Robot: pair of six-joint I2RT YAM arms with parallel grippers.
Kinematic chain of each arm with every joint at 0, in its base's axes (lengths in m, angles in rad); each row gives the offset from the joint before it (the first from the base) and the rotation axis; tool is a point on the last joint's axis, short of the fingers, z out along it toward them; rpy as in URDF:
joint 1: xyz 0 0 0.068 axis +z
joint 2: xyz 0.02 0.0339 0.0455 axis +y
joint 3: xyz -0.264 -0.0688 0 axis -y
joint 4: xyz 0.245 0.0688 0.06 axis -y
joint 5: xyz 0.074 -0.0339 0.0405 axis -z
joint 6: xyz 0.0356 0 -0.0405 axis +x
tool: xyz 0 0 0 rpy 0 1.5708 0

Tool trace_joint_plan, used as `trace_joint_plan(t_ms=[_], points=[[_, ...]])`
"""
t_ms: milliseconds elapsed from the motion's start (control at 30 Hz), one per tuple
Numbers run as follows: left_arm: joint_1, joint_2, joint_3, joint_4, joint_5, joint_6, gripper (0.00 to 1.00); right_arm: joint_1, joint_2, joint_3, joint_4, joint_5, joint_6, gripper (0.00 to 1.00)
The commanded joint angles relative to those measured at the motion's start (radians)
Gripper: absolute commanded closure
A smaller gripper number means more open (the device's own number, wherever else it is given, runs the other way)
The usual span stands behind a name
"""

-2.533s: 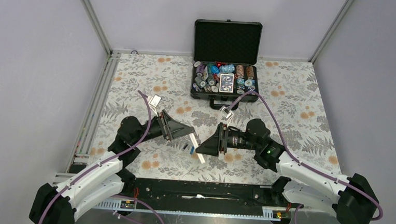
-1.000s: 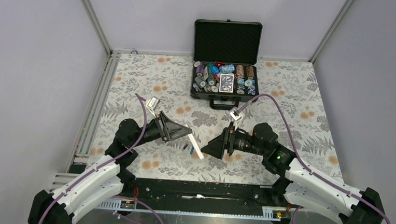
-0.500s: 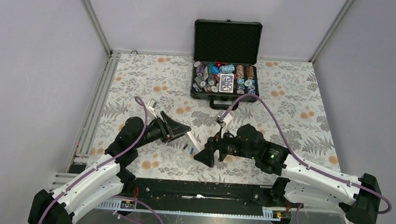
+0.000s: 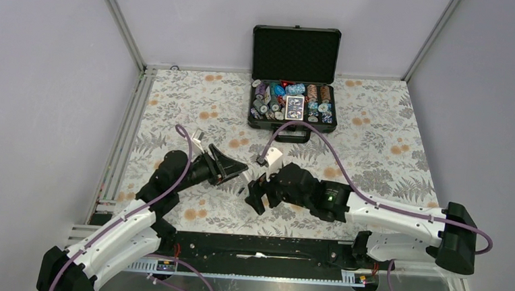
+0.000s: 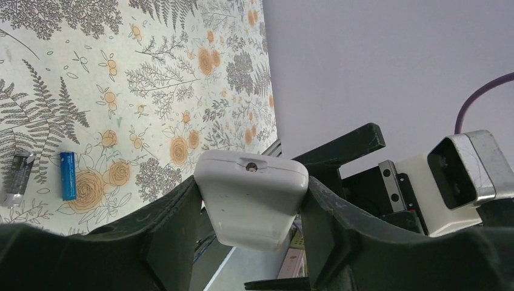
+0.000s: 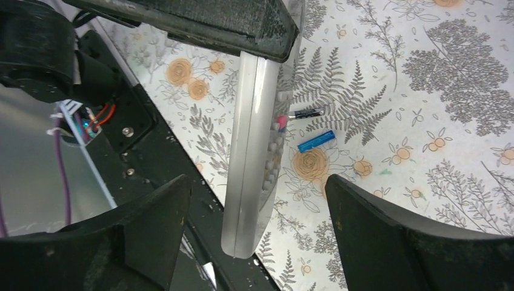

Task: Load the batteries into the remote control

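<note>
My left gripper [image 5: 251,183] is shut on the remote control [image 5: 251,209], a white handset held by its sides and sticking out over the table's near part. In the right wrist view the remote control [image 6: 248,121] shows edge-on, its buttons facing the cloth. My right gripper [image 6: 256,185] is open, one finger on each side of the remote's free end, with a gap on both sides. The two batteries lie side by side on the floral cloth: a blue one [image 6: 316,140] and a dark one [image 6: 308,111], also seen as blue battery [image 5: 68,176] and dark battery [image 5: 20,174].
An open black chip case [image 4: 294,80] full of chips and cards stands at the back of the table. The black base rail [image 4: 255,246] runs along the near edge, in front of the remote's free end. Grey walls close in both sides.
My right arm has swung left and brought its open gripper around the remote's free end. The left arm and the remote have hardly moved. The batteries lie where they were.
</note>
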Motion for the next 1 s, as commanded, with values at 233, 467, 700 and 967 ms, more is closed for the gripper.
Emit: trace_joint_plan(t_ms=[233,467,700,967], points=[[0.004,0.015,0.039,0.061,0.008,0.012,1.0,0.073,0.071,0.089,-0.036,0.204,-0.062,0.34],[0.004,0.012,0.027,0.075,0.011,0.005,1.0,0.091,0.095,0.101,-0.054,0.24,-0.064,0.67],[0.004,0.031,-0.009,0.154,0.037,-0.012,0.64,0.092,0.065,0.076,-0.051,0.242,-0.056,1.0],[0.009,0.008,-0.051,0.22,0.045,0.039,0.21,0.09,0.038,0.058,-0.082,0.204,-0.076,1.0]])
